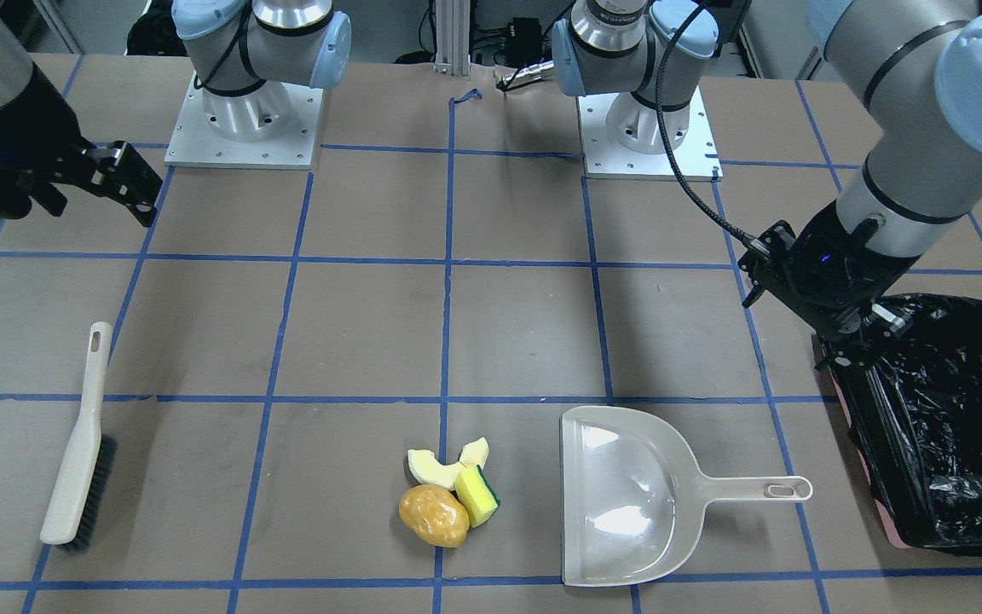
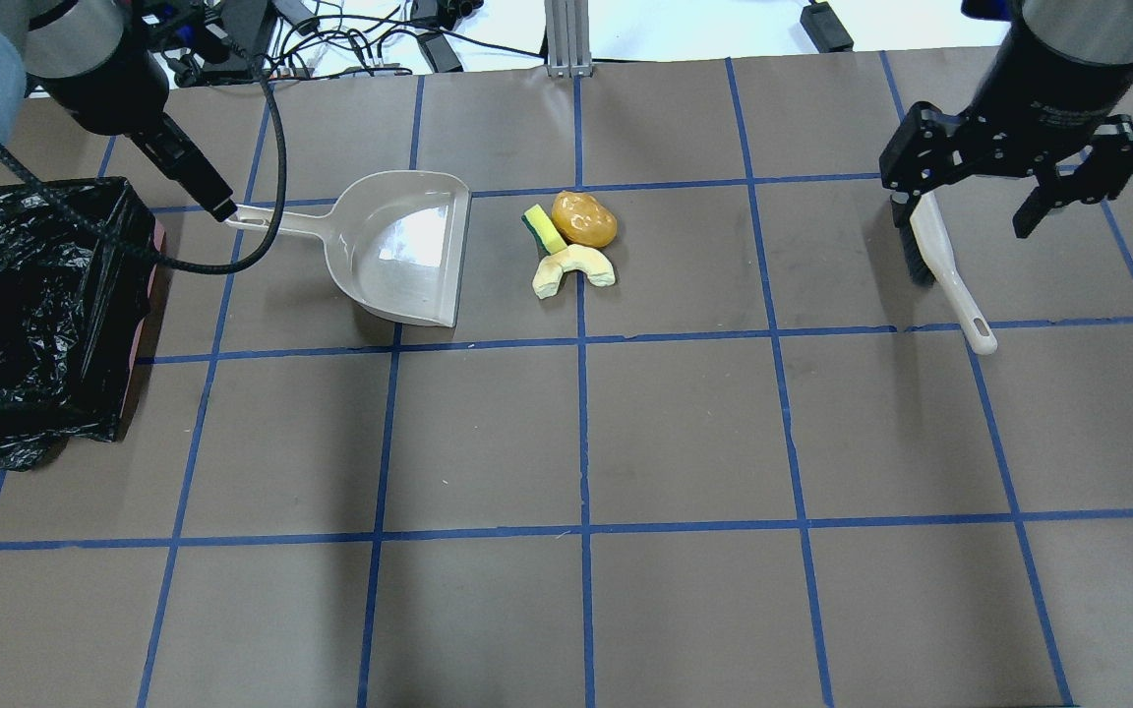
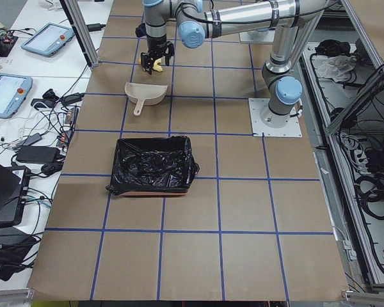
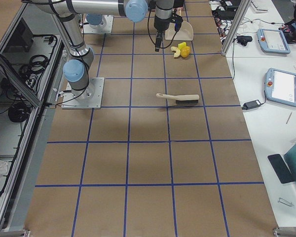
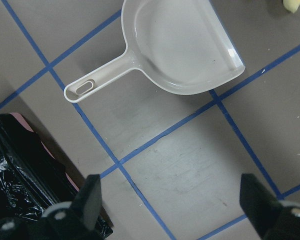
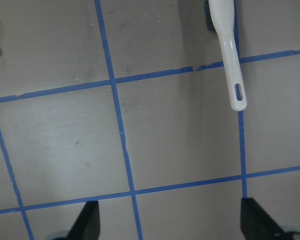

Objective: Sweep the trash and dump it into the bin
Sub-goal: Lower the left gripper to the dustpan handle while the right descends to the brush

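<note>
Three trash pieces (image 2: 571, 258) clustered beside the dustpan (image 2: 409, 256), well apart from left end effector (image 5: 170, 190), jaws spread near the bin (image 2: 35, 295), and right end effector (image 2: 965, 211), jaws spread, seemingly above the brush (image 2: 950, 285).

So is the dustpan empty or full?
Empty. The dustpan's inside is bare, and the trash lies on the table beside it.

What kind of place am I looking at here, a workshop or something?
Most likely a robotics research lab. The left arm and right arm are bolted to a table marked with a blue tape grid, and a side bench holds a control tablet and loose cables.
</note>
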`<act>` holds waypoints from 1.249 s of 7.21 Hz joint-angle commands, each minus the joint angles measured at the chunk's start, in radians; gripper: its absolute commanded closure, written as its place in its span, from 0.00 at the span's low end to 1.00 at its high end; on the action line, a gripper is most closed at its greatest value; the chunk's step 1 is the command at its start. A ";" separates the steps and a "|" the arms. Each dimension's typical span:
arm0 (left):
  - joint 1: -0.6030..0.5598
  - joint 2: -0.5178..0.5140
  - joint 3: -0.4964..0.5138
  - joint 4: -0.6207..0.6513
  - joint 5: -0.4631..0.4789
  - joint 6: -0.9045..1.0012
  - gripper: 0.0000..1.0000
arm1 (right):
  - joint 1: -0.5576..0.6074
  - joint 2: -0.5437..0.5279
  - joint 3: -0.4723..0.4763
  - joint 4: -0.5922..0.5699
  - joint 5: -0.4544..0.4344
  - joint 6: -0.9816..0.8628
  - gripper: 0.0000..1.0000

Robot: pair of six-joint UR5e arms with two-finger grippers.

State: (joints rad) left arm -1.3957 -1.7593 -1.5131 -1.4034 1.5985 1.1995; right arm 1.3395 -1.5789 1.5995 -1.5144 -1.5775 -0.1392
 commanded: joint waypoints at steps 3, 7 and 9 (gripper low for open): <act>0.064 -0.061 0.010 0.009 0.029 0.324 0.00 | -0.195 0.043 0.215 -0.306 0.011 -0.339 0.00; 0.063 -0.227 0.013 0.207 0.028 0.505 0.00 | -0.198 0.186 0.221 -0.394 0.002 -0.356 0.00; 0.017 -0.284 0.030 0.267 0.031 0.523 0.02 | -0.198 0.262 0.220 -0.435 0.001 -0.346 0.00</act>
State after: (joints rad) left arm -1.3480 -2.0083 -1.4940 -1.1619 1.6267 1.7203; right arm 1.1414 -1.3650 1.8211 -1.9224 -1.5753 -0.4882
